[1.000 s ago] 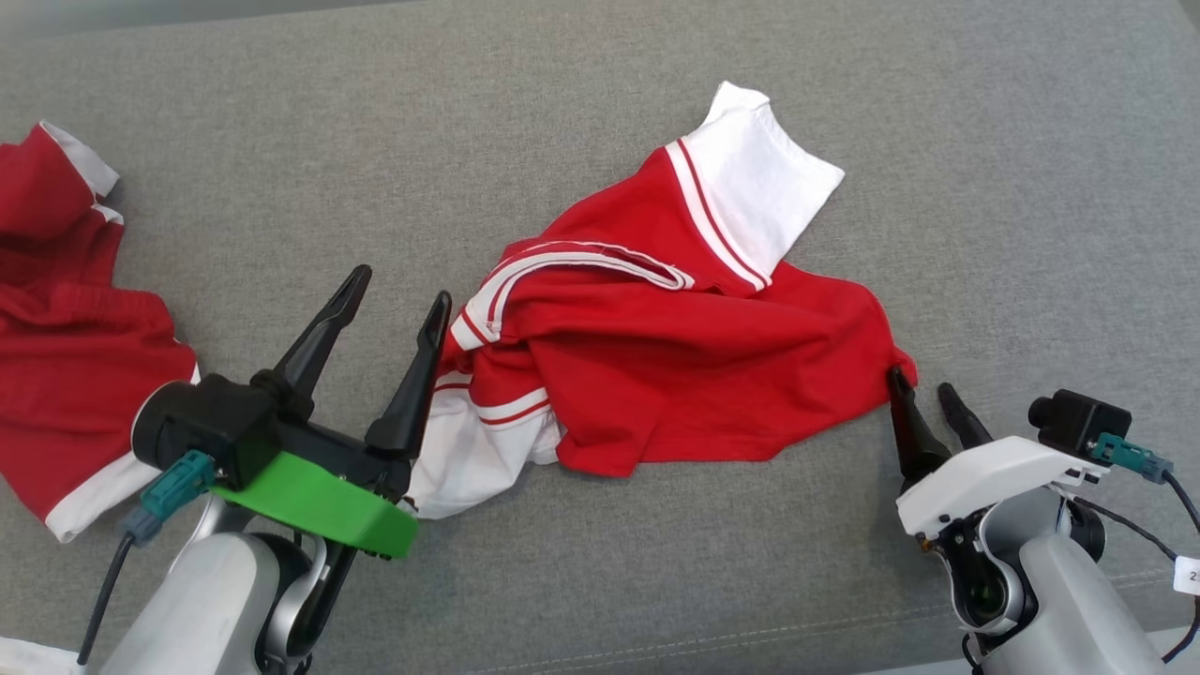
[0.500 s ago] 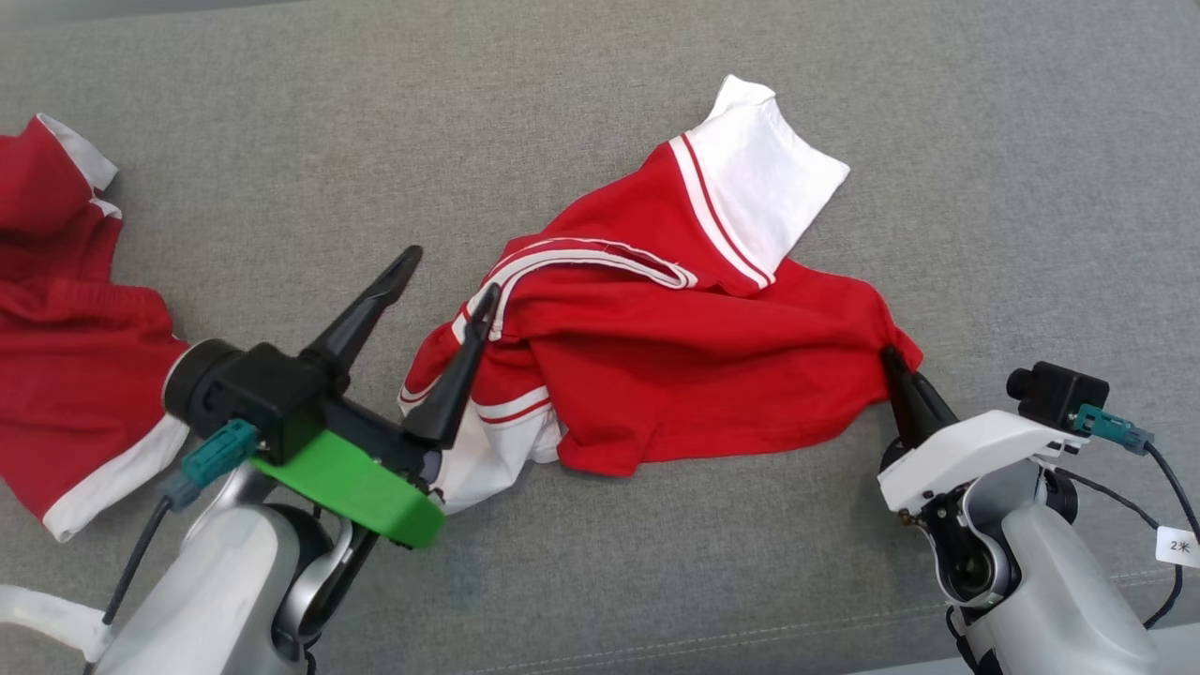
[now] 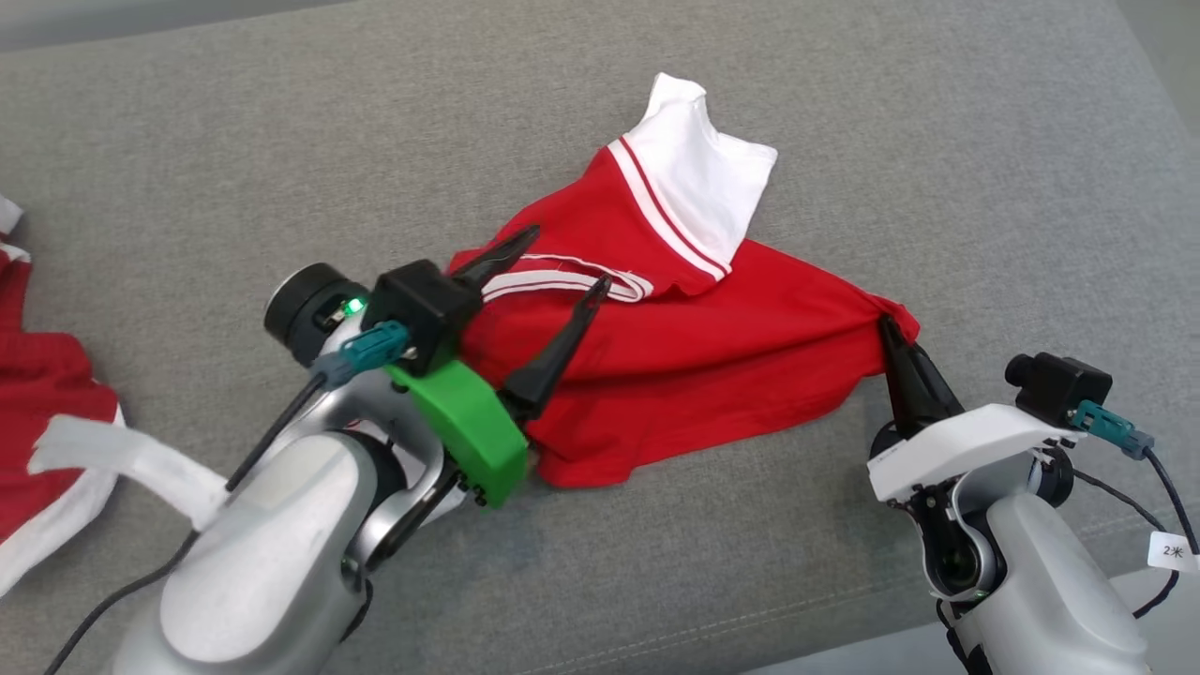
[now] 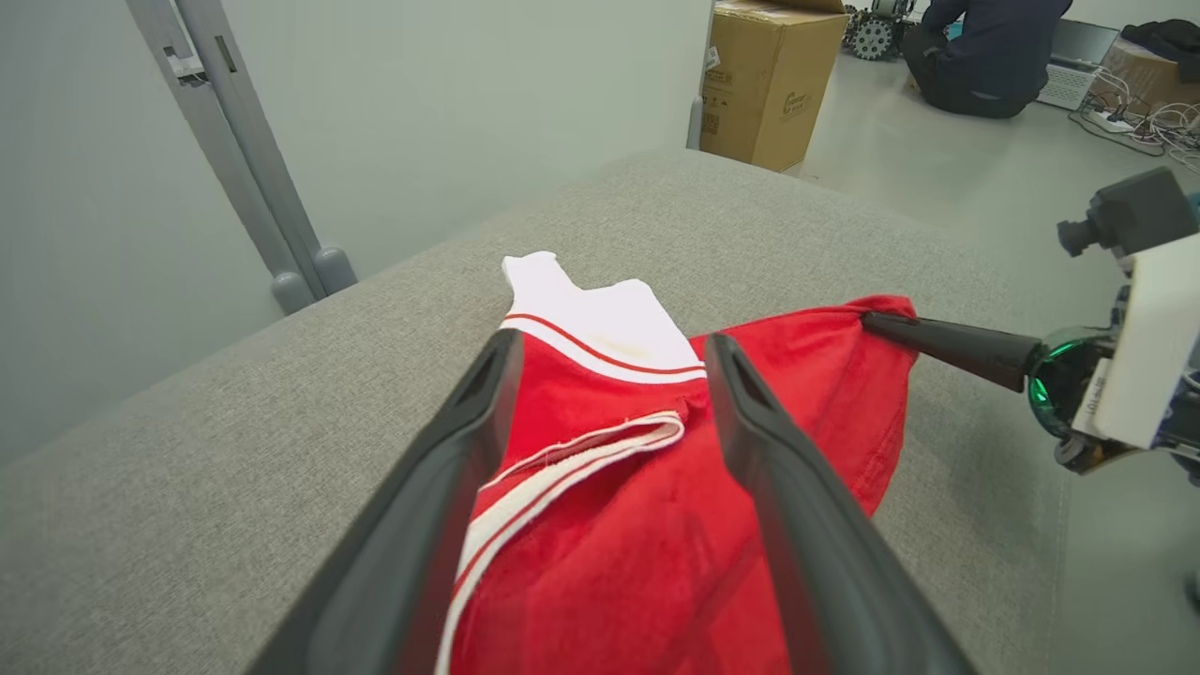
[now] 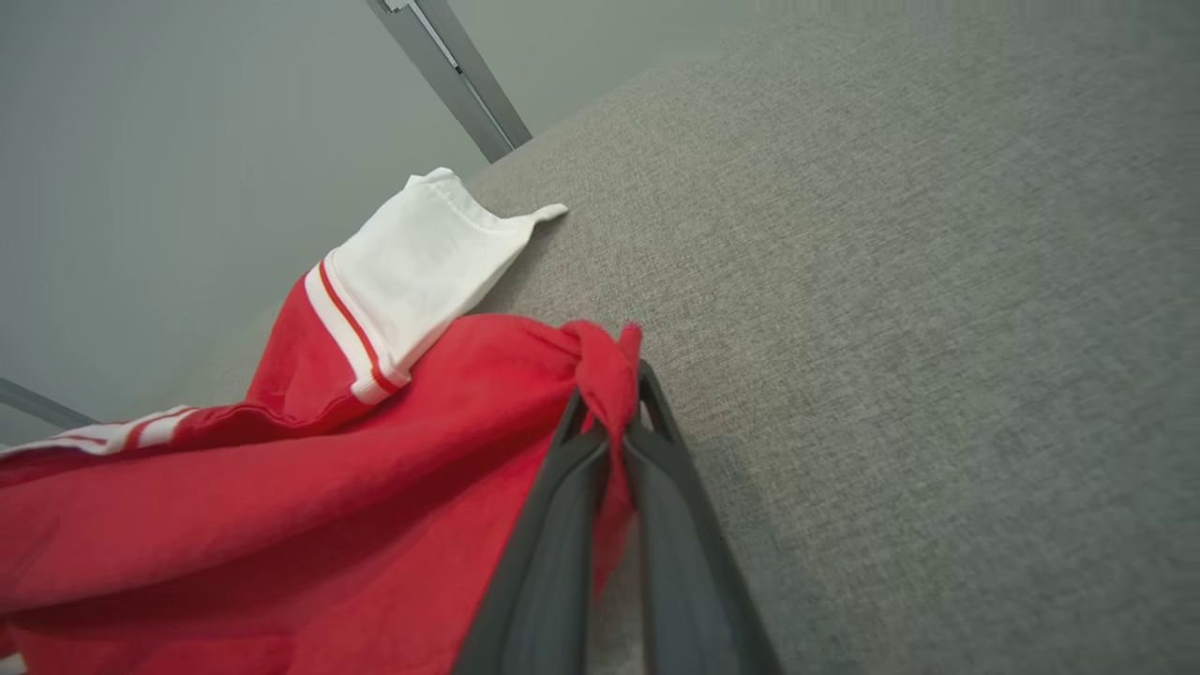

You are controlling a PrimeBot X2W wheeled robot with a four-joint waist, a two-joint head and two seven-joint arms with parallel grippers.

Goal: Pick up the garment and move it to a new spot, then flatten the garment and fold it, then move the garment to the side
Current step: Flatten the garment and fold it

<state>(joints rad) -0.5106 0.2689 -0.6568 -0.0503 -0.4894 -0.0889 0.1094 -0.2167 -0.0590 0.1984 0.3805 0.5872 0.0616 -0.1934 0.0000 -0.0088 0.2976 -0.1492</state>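
While the red garment [image 3: 694,375] lies crumpled in the middle of the grey cushion [image 3: 937,141], its white sleeve [image 3: 698,178] pointing toward the far edge, the pick-up looks half prepared. The right gripper [image 3: 895,330] has its two dark fingers pressed together on the garment's right-hand corner, and from the right wrist view the red cloth is bunched into a small knot between them. That hold looks narrow, so I would not trust it with a hard tug.

The left gripper [image 3: 569,255] hangs over the garment's left part with its fingers wide apart, straddling the white striped band [image 3: 572,279]. Whether the tips touch the cloth, I cannot tell.

To do this step well, the left arm should come down so that one finger slips under the striped band and the other lands on top, then close fully before anything is raised. The band is a thick, stitched edge and should give a firmer bite than the loose red fabric beside it. Both arms ought to rise together and level; if the right one pulls first, the cloth may slide out from between the open left fingers.

A second red garment [image 3: 47,394] lies well apart at the left edge, and the left elbow should stay clear of it during the lift.
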